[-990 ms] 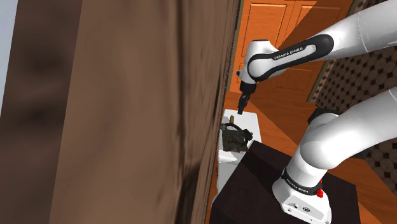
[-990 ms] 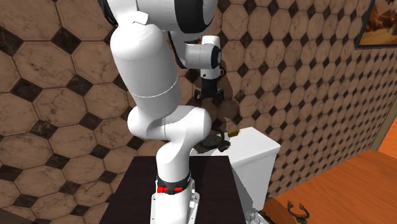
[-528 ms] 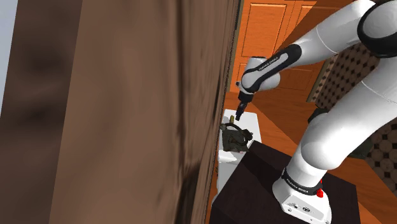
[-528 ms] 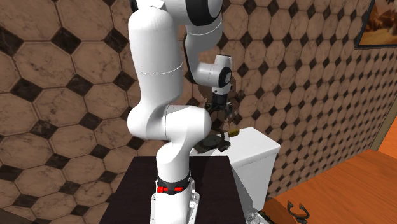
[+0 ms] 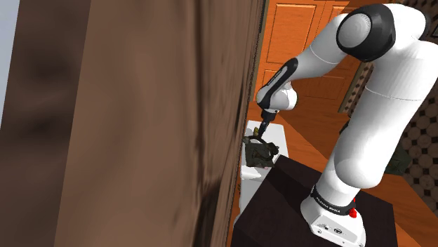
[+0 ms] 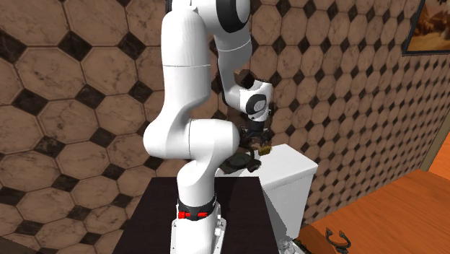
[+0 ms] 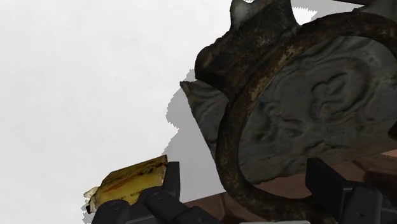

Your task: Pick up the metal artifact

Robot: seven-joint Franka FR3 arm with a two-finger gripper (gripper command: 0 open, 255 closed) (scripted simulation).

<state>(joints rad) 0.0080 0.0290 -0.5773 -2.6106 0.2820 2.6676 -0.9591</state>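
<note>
The metal artifact [image 7: 299, 95] is a dark, rusty embossed plate with a big ring handle, lying on a white top [image 7: 83, 83]. In the wrist view my gripper [image 7: 248, 197] is open, with the ring's lower arc between the fingers and not clasped. In the shoulder view the gripper [image 5: 261, 130] points down just above the far end of the artifact [image 5: 258, 153]. The second exterior view has the gripper [image 6: 256, 143] low over the white top [image 6: 288, 164], with the artifact [image 6: 240, 160] partly hidden behind the arm.
A small yellow block [image 7: 130, 181] lies on the white top beside one finger, and is also visible as the yellow block [image 6: 265, 150]. A tall brown wooden panel [image 5: 140, 119] stands close along the white top. The dark stand [image 5: 309, 203] adjoins it. An orange door [image 5: 302, 35] is behind.
The arm has folded down and the gripper has dropped from well above the white top to just over the artifact. The artifact and yellow block have not moved.
</note>
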